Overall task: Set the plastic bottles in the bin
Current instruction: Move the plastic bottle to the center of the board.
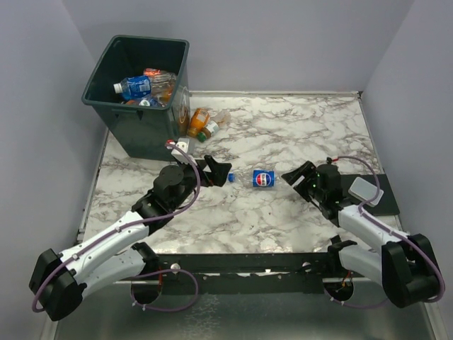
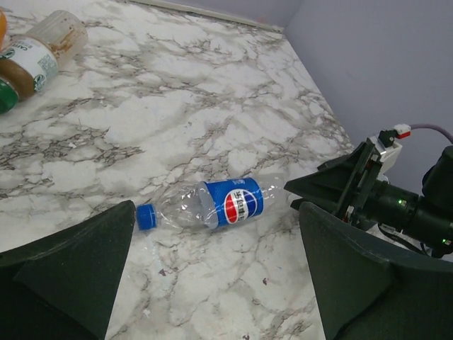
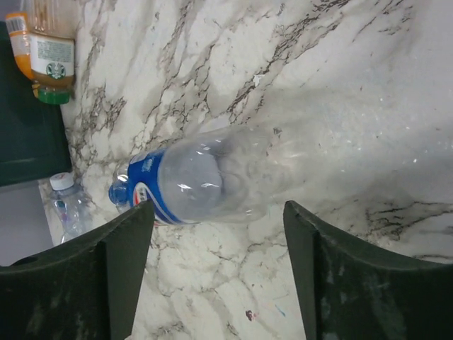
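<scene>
A clear plastic bottle with a blue label and blue cap (image 1: pixel 260 178) lies on its side near the middle of the white, grey-veined marble tabletop (image 1: pixel 297 134), between the two arms, its cap pointing toward the left one. The left gripper (image 1: pixel 221 171) is held high just beside the cap end, its dark fingers (image 2: pixel 71 269) spread wide and holding nothing; in its wrist view the bottle lies in the gap ahead of them, not touched. The right gripper (image 1: pixel 291 181) faces it from the other side, close to the bottle's base, with its fingers (image 3: pixel 71 276) likewise parted and empty. The large dark green-grey plastic bin (image 1: pixel 138 127) stands at the far left corner of the tabletop with several bottles (image 1: pixel 145 86) already piled inside, blue labels and orange tints showing. Against the bin's right side lie a few orange-tinted bottles (image 1: pixel 202 122), and a small clear bottle with a white cap (image 1: pixel 177 146) sits by its near corner, just beyond the left gripper.
</scene>
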### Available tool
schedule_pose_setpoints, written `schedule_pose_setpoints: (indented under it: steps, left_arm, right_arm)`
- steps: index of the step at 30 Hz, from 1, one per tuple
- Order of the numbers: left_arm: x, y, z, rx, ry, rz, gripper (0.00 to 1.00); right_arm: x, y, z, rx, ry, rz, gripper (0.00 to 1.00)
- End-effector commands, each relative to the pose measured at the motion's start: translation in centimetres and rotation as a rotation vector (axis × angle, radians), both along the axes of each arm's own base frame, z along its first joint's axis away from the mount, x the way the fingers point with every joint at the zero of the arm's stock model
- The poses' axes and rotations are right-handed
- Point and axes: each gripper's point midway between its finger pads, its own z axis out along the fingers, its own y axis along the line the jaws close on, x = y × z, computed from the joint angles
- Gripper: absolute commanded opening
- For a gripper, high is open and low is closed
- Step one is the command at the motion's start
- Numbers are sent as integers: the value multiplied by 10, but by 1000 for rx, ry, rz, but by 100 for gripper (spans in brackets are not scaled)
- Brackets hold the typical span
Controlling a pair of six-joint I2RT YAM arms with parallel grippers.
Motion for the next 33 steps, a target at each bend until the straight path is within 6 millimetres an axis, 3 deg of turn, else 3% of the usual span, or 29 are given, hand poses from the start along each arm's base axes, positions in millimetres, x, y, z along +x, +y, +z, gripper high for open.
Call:
schedule_pose_setpoints:
  steps: [1, 4, 8, 12, 16, 21, 26, 33]
  left_arm:
    - [-9, 3, -6, -33, 48, 26, 99]
    - [-20, -4, -17, -6, 95, -12, 99]
    - [-55, -38, -48, 21, 220, -138, 99]
    - [-77, -60, -78, 61, 293, -162, 99]
    - [-72, -67, -101, 84, 327, -136, 99]
    - [-67, -75, -128, 131, 402, -123, 99]
    - [-47, -68, -148, 105, 460, -61, 97]
    - [-16, -66, -156, 30, 496, 33, 97]
  right_arm:
    - [-8, -1, 19, -55, 4, 49, 79]
    - [-4, -7, 41, -132, -43, 69, 81]
    - [23, -16, 59, -265, -72, 74, 78]
    - [53, -6, 42, -311, -20, 131, 64]
    - [79, 4, 23, -316, -17, 160, 56]
    - [93, 23, 8, -285, 5, 242, 54]
    - [86, 23, -1, -293, 19, 273, 53]
    - [38, 29, -23, -206, 77, 320, 52]
